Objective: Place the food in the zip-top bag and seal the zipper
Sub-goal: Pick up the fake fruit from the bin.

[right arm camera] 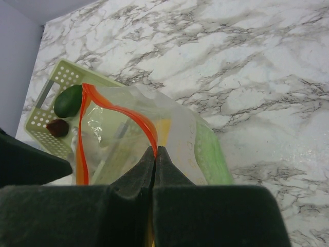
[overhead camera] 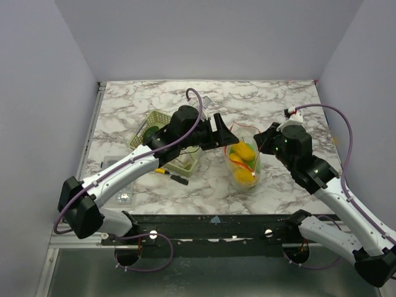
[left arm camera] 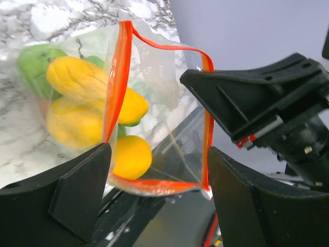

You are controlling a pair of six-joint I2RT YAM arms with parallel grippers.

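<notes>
The clear zip-top bag [overhead camera: 244, 166] stands at mid-table and holds yellow [left arm camera: 77, 80], light green [left arm camera: 33, 59] and red-orange food. Its orange-red zipper [left arm camera: 115, 77] gapes open. My left gripper [overhead camera: 226, 137] is open at the bag's left side. In the left wrist view the rim's near corner [left arm camera: 154, 186] hangs between its spread fingers [left arm camera: 77, 190]. My right gripper [right arm camera: 156, 150] is shut on the zipper strip [right arm camera: 139, 121] at the bag's right side, and it also shows in the top view [overhead camera: 263, 143]. A dark green elongated piece [right arm camera: 69, 100] lies in the basket.
A pale green slotted basket [overhead camera: 162, 119] stands left of the bag, under my left arm, and also holds a small dark brown piece [right arm camera: 57, 127]. A yellow-and-black brush [overhead camera: 170, 175] lies in front of it. Grey walls close in the table on the left, back and right.
</notes>
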